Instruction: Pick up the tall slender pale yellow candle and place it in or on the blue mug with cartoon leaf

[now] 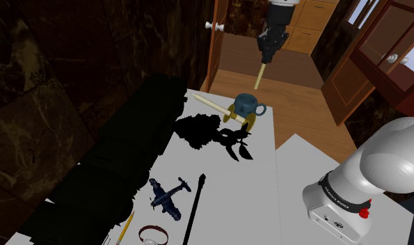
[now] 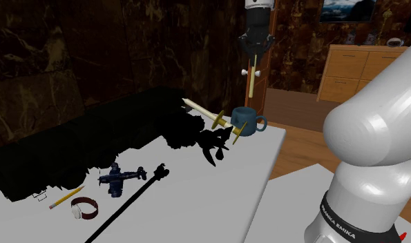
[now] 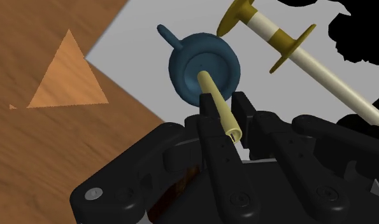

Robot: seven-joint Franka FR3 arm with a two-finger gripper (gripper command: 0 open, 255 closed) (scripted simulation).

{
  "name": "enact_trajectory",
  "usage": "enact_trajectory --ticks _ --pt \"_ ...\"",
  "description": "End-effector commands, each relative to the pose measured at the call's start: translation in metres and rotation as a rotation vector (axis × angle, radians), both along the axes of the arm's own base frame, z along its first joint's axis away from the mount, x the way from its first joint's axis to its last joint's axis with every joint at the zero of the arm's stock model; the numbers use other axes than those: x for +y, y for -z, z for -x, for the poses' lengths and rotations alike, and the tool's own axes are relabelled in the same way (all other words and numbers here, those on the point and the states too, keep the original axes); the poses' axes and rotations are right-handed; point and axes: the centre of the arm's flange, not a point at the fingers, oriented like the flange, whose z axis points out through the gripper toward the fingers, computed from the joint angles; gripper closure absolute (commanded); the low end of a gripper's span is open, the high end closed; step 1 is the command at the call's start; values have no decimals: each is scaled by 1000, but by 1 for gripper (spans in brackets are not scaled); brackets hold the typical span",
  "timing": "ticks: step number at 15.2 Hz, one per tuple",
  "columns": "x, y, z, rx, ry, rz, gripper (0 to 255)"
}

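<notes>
My gripper (image 1: 267,56) hangs high above the far corner of the white table (image 1: 254,202), shut on the slender pale yellow candle (image 1: 261,74), which points down from the fingers. The dark blue mug (image 1: 246,104) stands upright on the table below it, apart from the candle's lower end. In the wrist view the candle (image 3: 218,102) runs out between my fingers (image 3: 210,127) toward the open mouth of the mug (image 3: 189,63). From the second exterior view the gripper (image 2: 254,59) holds the candle (image 2: 251,84) above the mug (image 2: 245,116).
A cream toy sword with gold guards (image 1: 216,108) lies right beside the mug. Black silhouetted shapes (image 1: 202,131) sit mid-table. Nearer the front are a toy plane (image 1: 167,196), a black rod (image 1: 193,205), a watch (image 1: 152,235) and a pencil (image 1: 126,228). A wooden door (image 1: 215,42) stands beyond the table.
</notes>
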Motion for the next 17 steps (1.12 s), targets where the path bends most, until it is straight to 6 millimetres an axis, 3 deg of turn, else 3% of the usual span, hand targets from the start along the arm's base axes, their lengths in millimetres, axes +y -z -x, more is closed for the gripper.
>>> enact_trajectory --ticks 1,9,17 --pt "0 10 0 -1 0 0 255" --pt "0 53 0 -1 0 0 255" --pt "0 55 0 0 0 0 255"
